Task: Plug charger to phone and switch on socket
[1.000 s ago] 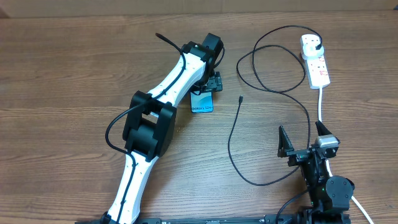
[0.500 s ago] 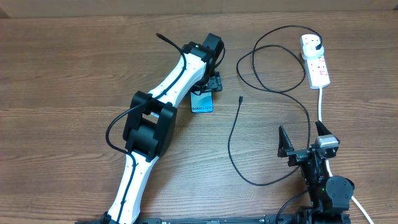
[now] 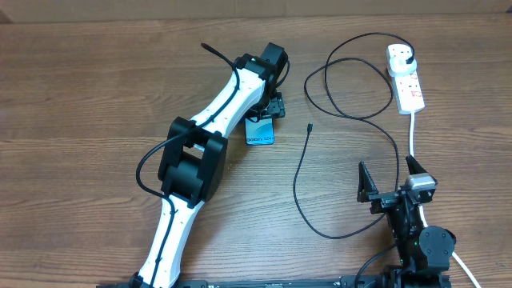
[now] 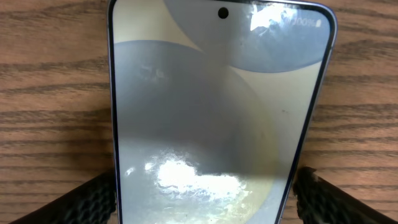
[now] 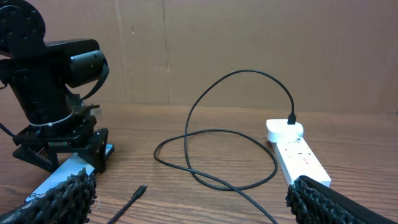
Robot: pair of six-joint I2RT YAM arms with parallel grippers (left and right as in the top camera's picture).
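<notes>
The phone [image 3: 260,133] lies flat on the wooden table, its cyan screen partly under my left gripper [image 3: 270,106]. In the left wrist view the phone [image 4: 217,106] fills the frame between my left gripper's fingers [image 4: 205,193]. The left finger touches its edge and a thin gap shows at the right finger, so the gripper is open around it. The charger cable [image 3: 298,184] loops across the table, its connector tip [image 3: 310,126] lying free to the right of the phone. Its plug [image 3: 410,58] sits in the white socket [image 3: 407,84]. My right gripper [image 3: 390,184] is open and empty at the near right.
The socket's thick white cord [image 3: 412,136] runs toward my right arm. The right wrist view shows the connector tip [image 5: 142,190], the cable loops [image 5: 217,155], the socket [image 5: 298,158] and the left gripper over the phone [image 5: 59,177]. A brown wall stands behind the table.
</notes>
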